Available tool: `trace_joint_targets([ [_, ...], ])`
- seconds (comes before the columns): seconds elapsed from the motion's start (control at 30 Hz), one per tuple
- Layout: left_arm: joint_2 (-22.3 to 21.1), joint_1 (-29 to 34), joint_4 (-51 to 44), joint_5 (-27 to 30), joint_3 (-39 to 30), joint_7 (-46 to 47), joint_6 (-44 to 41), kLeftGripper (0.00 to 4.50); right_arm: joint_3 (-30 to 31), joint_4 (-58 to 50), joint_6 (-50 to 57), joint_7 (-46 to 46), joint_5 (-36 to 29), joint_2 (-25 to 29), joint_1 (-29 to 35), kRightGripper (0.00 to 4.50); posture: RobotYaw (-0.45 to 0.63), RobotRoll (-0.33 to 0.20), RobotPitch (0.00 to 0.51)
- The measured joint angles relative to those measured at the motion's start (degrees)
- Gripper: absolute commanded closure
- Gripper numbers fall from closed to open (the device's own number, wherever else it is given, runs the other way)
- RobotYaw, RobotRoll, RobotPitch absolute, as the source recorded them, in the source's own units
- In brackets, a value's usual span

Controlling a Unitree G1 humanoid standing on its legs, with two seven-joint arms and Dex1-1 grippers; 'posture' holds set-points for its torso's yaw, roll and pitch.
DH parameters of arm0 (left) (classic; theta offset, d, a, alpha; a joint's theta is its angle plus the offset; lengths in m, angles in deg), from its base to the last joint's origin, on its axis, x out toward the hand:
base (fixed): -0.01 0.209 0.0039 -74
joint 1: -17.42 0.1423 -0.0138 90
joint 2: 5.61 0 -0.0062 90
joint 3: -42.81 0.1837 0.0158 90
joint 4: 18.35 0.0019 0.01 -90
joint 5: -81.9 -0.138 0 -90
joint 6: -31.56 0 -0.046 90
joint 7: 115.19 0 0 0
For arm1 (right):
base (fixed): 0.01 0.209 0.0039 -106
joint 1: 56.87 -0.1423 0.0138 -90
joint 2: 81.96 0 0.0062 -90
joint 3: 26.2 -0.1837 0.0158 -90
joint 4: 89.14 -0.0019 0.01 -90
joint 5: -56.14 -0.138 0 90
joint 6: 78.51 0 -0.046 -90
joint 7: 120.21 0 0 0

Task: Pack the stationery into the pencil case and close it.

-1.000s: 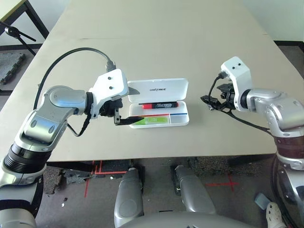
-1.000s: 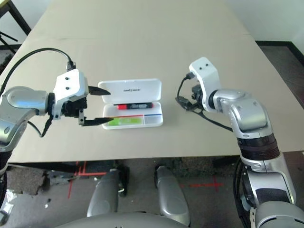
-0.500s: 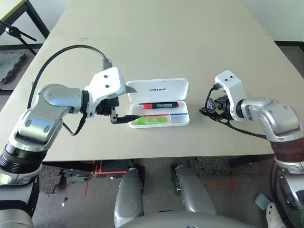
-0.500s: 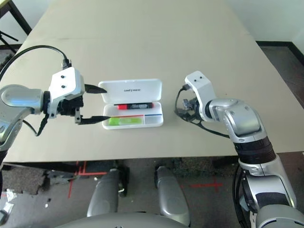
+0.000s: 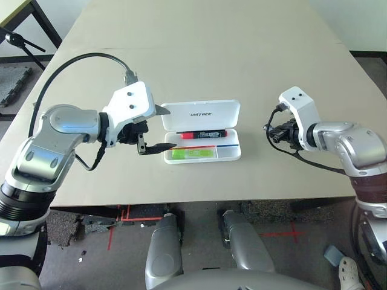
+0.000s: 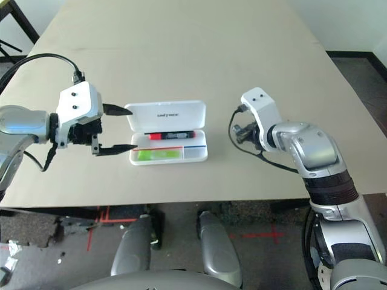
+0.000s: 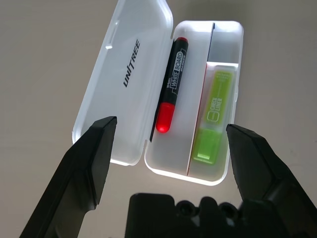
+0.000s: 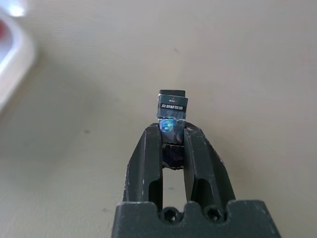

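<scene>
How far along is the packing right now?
Done: the marker and highlighter lie inside the open pencil case. In hand: the right gripper is shut on the small dark block, off to the case's side. Left: drop it in, close the lid. The left gripper is open.

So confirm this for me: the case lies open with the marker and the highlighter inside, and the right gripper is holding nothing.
One point is wrong. The right gripper is shut on the small dark block, as the right wrist view shows. The pencil case does lie open, with the marker and highlighter inside.
</scene>
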Motion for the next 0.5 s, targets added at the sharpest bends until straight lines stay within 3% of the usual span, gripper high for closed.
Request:
trace_joint_targets([
  [0.3, -0.5, 1.1, -0.2, -0.1, -1.1, 0.7, 0.0, 0.0, 3.5, -0.6, -21.6, 15.2, 2.4, 8.0, 1.1, 4.19, -0.05, 0.0, 0.191],
  [0.5, -0.6, 1.9, -0.2, -0.4, -1.1, 1.1, 0.0, 0.0, 4.7, -1.4, -26.4, 21.2, 2.6, 7.7, 1.0, 4.19, -0.05, 0.0, 0.184],
])
